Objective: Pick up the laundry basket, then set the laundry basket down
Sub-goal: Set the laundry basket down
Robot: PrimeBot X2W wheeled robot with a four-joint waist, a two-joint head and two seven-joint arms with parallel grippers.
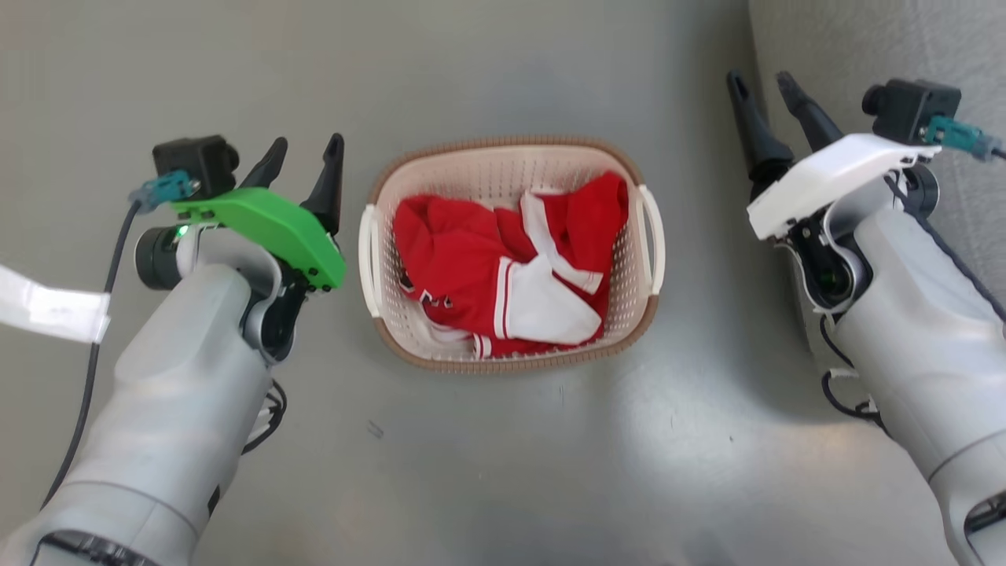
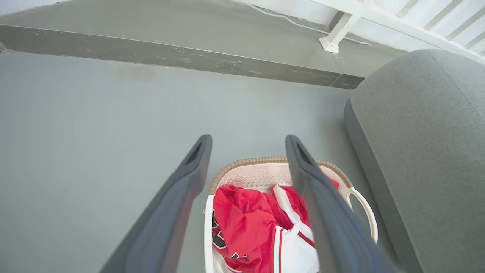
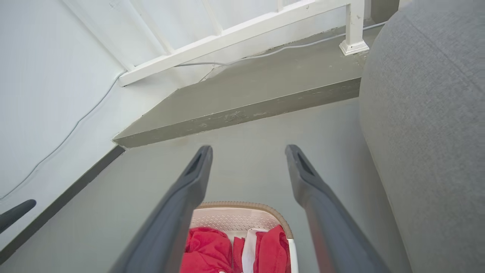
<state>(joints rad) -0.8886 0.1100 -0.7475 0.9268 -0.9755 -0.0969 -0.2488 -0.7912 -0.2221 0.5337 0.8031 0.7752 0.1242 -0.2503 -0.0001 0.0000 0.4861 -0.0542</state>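
The laundry basket (image 1: 503, 145), cream perforated plastic with a brown woven-look rim, stands on the grey floor in the middle of the head view. It holds red and white clothing (image 1: 503, 275). Its white loop handles sit at the left (image 1: 367, 259) and right (image 1: 655, 236) sides. My left gripper (image 1: 306, 145), under a green cover, hovers open just left of the basket and apart from it. My right gripper (image 1: 760, 79), white-covered, is open and further off to the right. The left wrist view shows the left gripper (image 2: 248, 138) above the basket (image 2: 265, 160). In the right wrist view, the right gripper (image 3: 249, 148) has the basket (image 3: 235, 218) below it.
A grey upholstered seat (image 1: 864, 47) stands close to the basket's right side (image 2: 424, 151). Beyond the basket a raised floor step (image 2: 189, 57) runs across, with a white railing (image 3: 242, 34) and a wall behind. A white tag (image 1: 47, 310) hangs at the far left.
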